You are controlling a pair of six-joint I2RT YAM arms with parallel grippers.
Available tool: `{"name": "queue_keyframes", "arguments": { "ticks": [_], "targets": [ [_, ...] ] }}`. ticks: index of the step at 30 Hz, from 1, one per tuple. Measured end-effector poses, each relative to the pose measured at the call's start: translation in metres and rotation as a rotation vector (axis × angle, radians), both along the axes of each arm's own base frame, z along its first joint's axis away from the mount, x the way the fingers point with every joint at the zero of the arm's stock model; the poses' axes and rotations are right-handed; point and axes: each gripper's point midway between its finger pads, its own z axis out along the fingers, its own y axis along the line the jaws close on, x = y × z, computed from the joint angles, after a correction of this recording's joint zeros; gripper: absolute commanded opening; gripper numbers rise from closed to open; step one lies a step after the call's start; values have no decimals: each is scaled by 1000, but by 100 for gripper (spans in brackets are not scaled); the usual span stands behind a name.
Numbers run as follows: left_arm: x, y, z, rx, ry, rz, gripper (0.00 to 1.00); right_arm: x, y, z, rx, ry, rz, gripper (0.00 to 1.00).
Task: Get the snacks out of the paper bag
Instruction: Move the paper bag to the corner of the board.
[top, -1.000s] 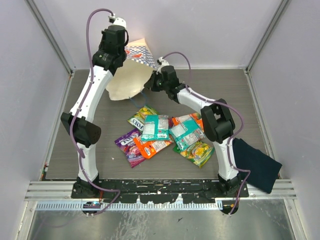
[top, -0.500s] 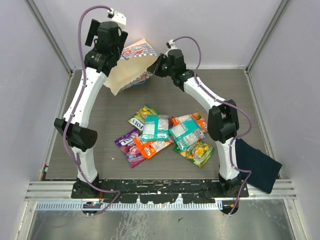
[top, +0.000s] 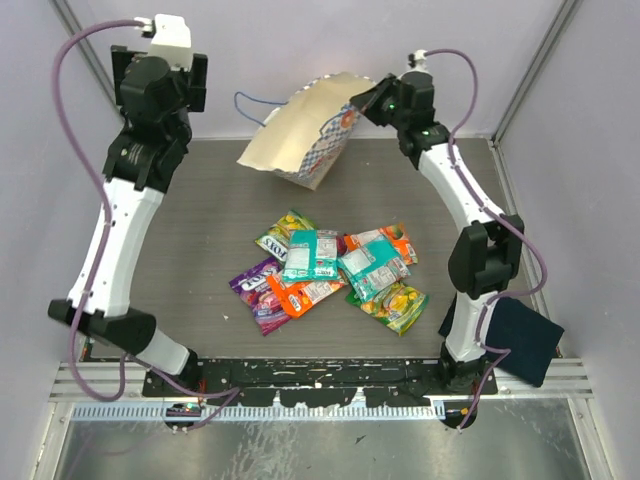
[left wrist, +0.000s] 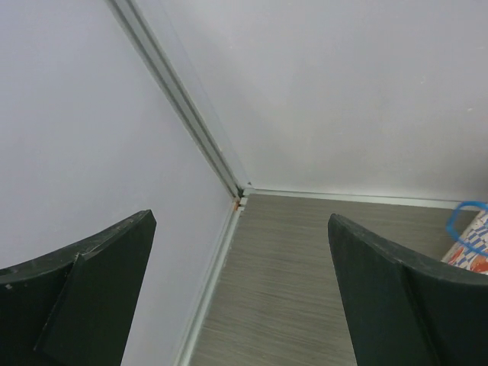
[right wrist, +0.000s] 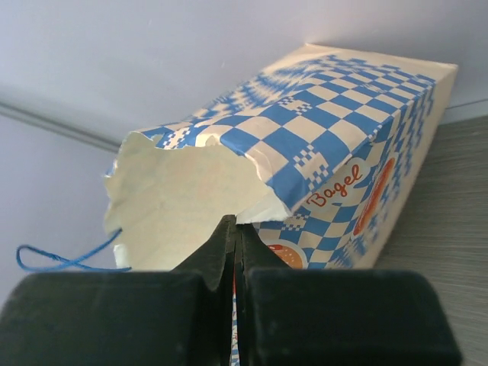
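Paper bag (top: 300,145) farther right, snacks (top: 330,265) outside it

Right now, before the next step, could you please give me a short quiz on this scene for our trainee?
1. Where do the small glossy colourful snack packets lie?
2. What does the right hand pinch? A the beige paper bag with blue-white checks; B a packet; C nothing.
3. True or false: the left hand is shut on a packet.
Key: 1 piled on the grey wooden table, outside the bag. 2 A. 3 false: it is open and empty.
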Motion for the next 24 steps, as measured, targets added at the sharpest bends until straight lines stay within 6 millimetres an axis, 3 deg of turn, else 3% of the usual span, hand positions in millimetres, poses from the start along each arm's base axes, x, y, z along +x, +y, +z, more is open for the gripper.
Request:
{"name": "queue_keyframes", "arguments": {
  "ticks": [3,5,8,12,16,19,21,22,23,24],
  "targets": [
    [-19,3,5,-73,-61,-12,98,6,-39,4,9,4,-72,1],
    [-21,1,-3,-115,-69,-26,98,8,-62,5,18,11,-119,1],
    [-11,-11,-31,-165,-32,-59,98,10,-94,1,28,39,-192,1],
    [14,-31,-88,-201,82,-99,98,9,-135,-4,36,80,-311,1],
    [33,-47,-132,-220,179,-130,98,5,-175,-1,62,90,-393,1],
    [36,-53,-156,-227,230,-146,98,8,-223,4,103,77,-445,1],
    [35,-56,-166,-237,249,-155,98,13,-266,4,138,64,-497,2],
    [36,-57,-168,-240,254,-160,98,15,-281,1,149,64,-514,6],
    [36,-59,-170,-243,259,-166,98,18,-300,-4,165,67,-537,18],
    [36,-60,-171,-246,261,-172,98,22,-319,-11,182,72,-560,37]
  ]
}}
